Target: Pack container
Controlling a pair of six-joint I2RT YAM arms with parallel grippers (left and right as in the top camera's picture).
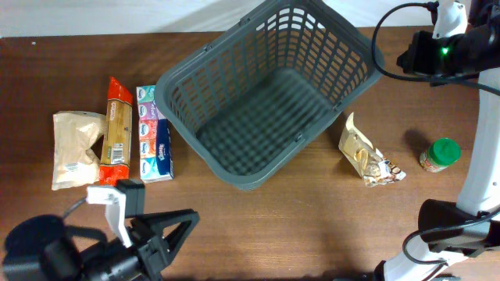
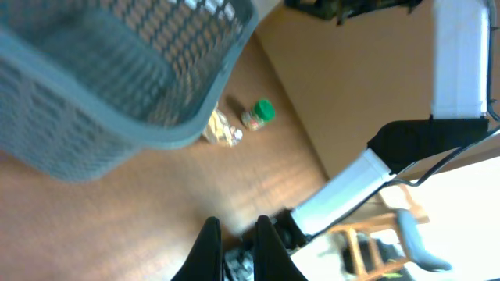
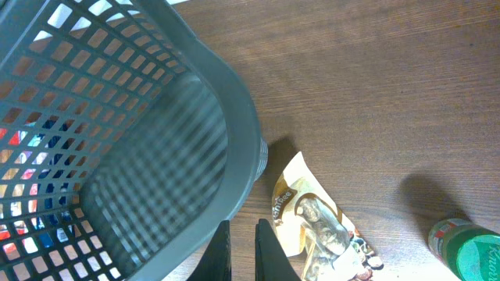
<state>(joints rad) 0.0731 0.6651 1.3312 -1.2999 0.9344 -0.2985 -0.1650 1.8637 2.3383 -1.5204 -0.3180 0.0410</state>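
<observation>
Pincer L (image 2: 234, 243), pincer R (image 3: 239, 250) closed, empty; pkgs (image 1: 117, 133) left of container (image 1: 344, 58) show overhead, not L-wrist.

Bright, even light; soft shadows; container (image 2: 117, 117) blurred at left wrist

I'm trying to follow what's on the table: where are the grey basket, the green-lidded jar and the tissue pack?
grey basket (image 1: 328, 55), overhead view, on a lattice side wall.
green-lidded jar (image 1: 444, 150), overhead view, on its green lid.
tissue pack (image 1: 154, 134), overhead view, on its middle.
</observation>
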